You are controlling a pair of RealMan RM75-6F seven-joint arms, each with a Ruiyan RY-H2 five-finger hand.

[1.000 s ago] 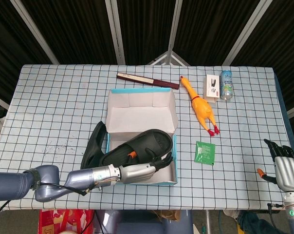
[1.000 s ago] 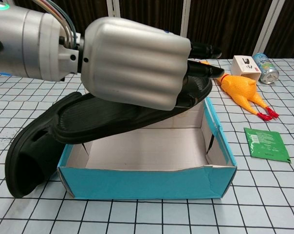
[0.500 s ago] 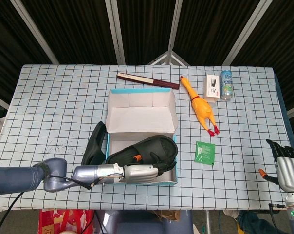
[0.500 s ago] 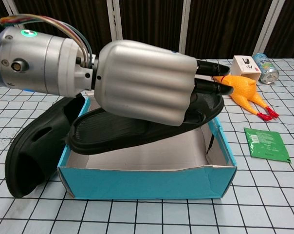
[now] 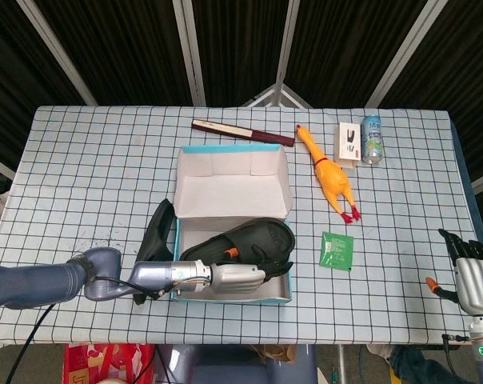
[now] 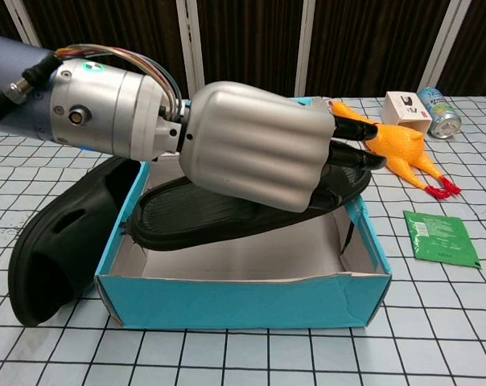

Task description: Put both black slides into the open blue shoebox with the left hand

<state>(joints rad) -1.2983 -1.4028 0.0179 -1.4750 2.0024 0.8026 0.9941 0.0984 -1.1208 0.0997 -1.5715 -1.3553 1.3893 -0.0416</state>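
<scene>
Over the open shoebox, our left hand held the first black slide from above, fingers wrapped over its toe end. The slide hung tilted inside the open blue shoebox, heel low toward the left wall, toe riding at the right rim. In the head view it lay lengthwise across the near half of the box, under the hand.

We judged the step in hand to be lowering the first slide, not yet let go. It did not appear to sit flat on the box floor; we could not tell whether the heel touched.

The second black slide leaned on edge against the outside of the box's left wall, untouched. The head view showed it just left of the box.

Our right hand waited at the far right table edge, fingers apart, holding nothing.

Next move, as we read it: settle the toe below the rim, release, lift clear, then swing left for the leaning slide. Space in the box looked tight, so the first slide should go to one side.

Right of the box: green packet, rubber chicken, white carton, drink can.
</scene>
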